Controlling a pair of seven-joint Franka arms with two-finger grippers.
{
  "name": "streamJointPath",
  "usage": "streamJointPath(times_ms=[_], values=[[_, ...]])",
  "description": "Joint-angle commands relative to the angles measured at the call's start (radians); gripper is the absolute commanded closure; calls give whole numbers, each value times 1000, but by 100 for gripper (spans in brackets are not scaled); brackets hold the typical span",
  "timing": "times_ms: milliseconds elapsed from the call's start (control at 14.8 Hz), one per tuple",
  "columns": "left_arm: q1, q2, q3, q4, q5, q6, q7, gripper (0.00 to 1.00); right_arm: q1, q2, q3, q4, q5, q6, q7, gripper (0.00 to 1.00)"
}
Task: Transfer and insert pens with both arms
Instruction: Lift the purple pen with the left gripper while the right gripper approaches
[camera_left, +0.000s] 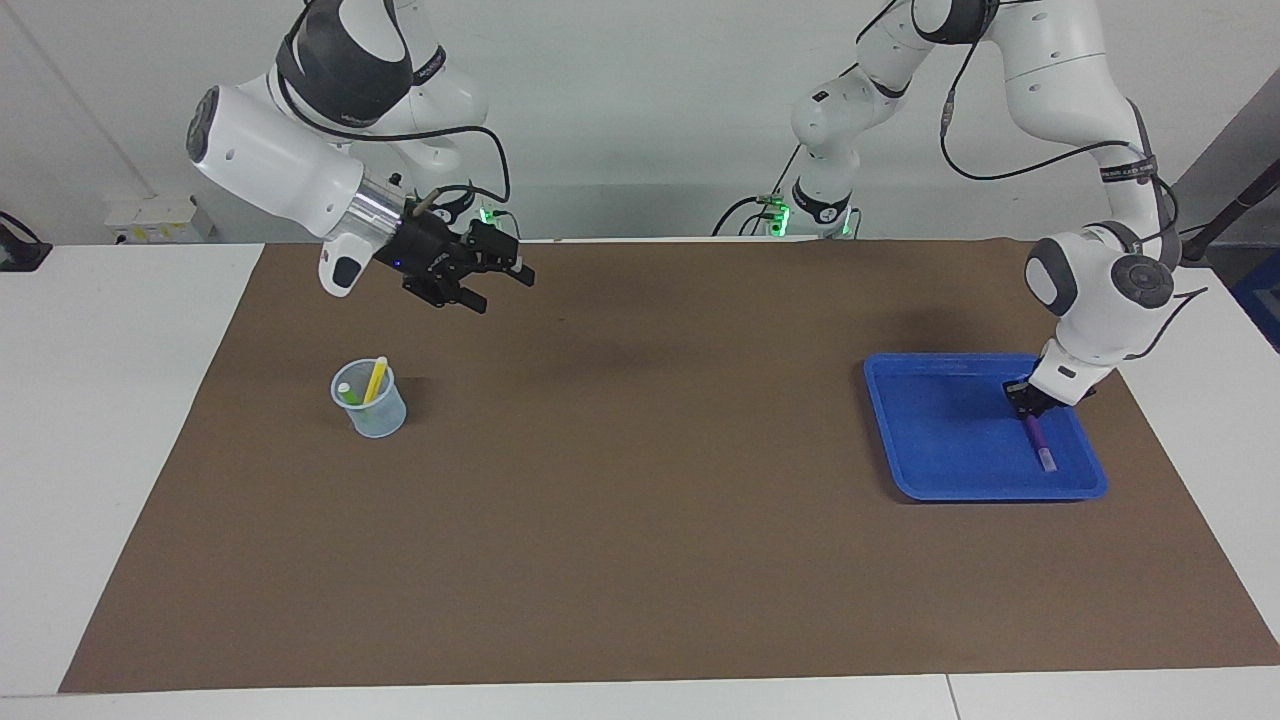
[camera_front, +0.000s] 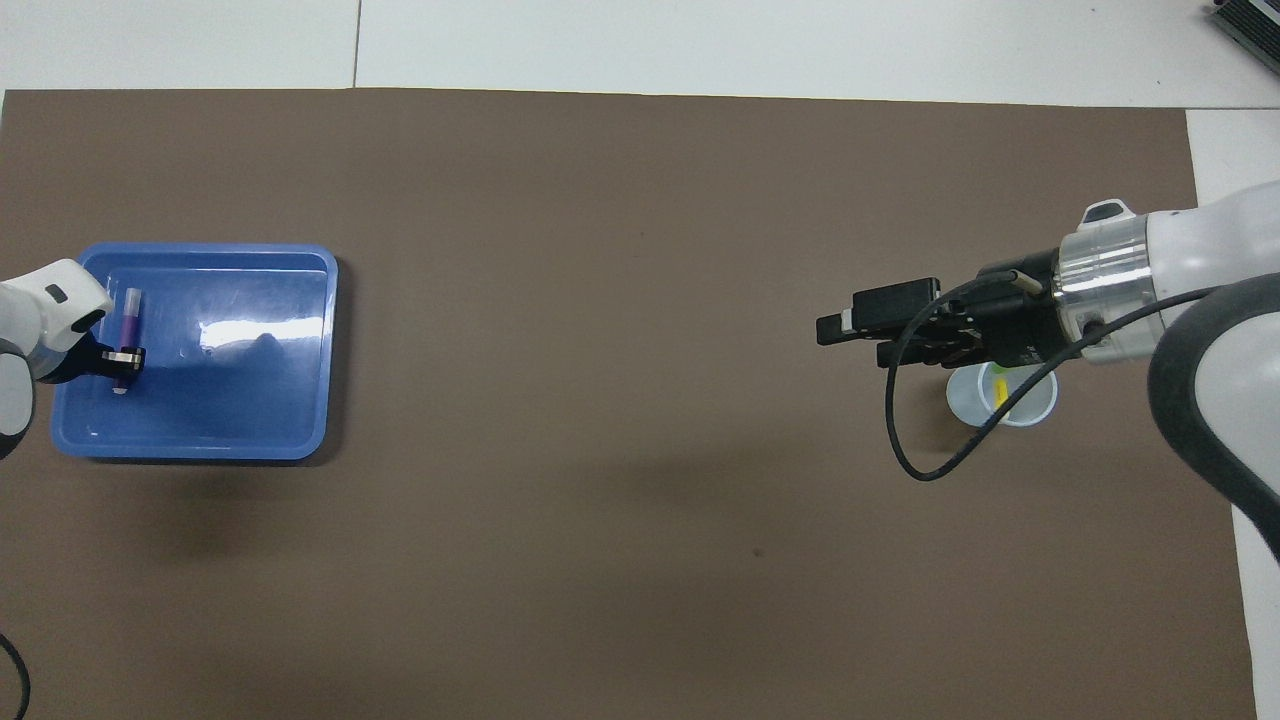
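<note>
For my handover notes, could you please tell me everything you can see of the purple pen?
The purple pen is a thin, plastic-looking stick with a purple body and pale ends. It lies in the blue tray, toward the left arm's end of the table, its length running nearer-to-farther from the robots. The left gripper is shut on its end nearer to the robots. Nothing else touches it.

No legible text or labels

**Count on the bench**

Three pens are showing: purple (camera_left: 1039, 442), yellow (camera_left: 375, 379), green (camera_left: 347, 393). One cup (camera_left: 372, 402) and one tray (camera_left: 925, 440) are sitting on one mat (camera_left: 640, 560). Two arms are working, each with one pincer.
</note>
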Motion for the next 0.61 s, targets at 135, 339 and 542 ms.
streamJointPath(times_ms=[135, 339, 542], values=[[-62, -7, -7, 130, 1, -222, -103, 100, 26, -8, 5, -17, 66, 46, 52, 1], [-91, -45, -10, 181, -150, -334, -191, 100, 27, -8, 7, -17, 66, 46, 52, 1], [-123, -108, -16, 206, -289, -435, -350, 100, 49, -8, 7, -17, 69, 46, 51, 1]])
